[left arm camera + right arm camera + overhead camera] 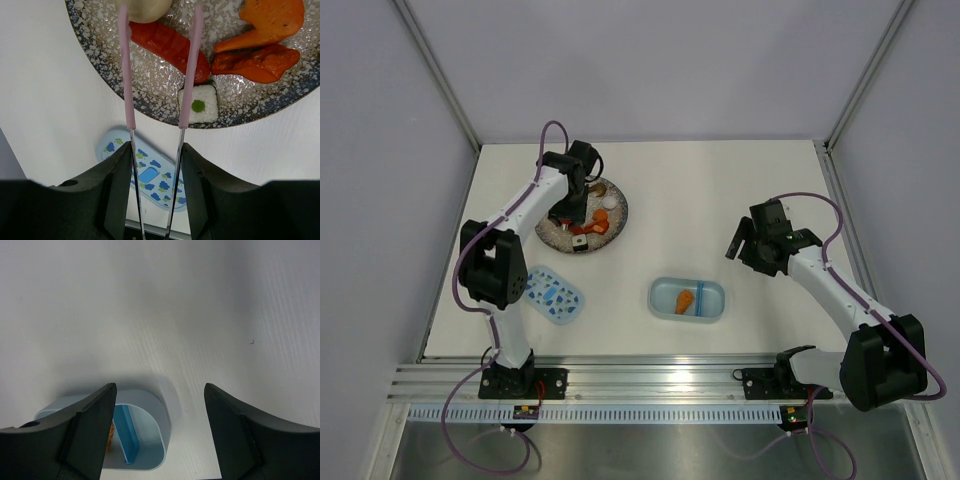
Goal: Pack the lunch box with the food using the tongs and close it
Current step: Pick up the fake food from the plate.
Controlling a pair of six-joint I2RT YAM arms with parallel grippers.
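From above, my left arm [534,195] reaches out over the grey speckled plate [617,226] at the far left of the table [720,190], and its wrist hides part of what lies there. The lid [555,295] lies flat on the table nearer my base, apart from the plate. The lunch box [712,298] sits open near the middle of the near side, with one orange piece [685,298] in its left compartment, just left of the divider. My right fingers [736,243] hang over bare table beyond and to the right of the box, apart from it. At my left wrist, my left fingers [116,192] pinch the tongs [129,95] by the thin metal shanks, one against each outer face. The two pink arms run apart over the plate. The right one crosses the red piece [165,42] and lies over the left edge of the white block [206,97] with its green dot. The left one runs up to a pale round piece [147,7]. The tips are cut off at the top, so I cannot tell what they touch. An orange wedge [272,17] and a red-orange slab [255,65] lie to the right, outside the tongs. At my right wrist, my right fingers are spread wide and hold nothing. The box's rounded end shows low between them, with its blue divider [125,432] inside.
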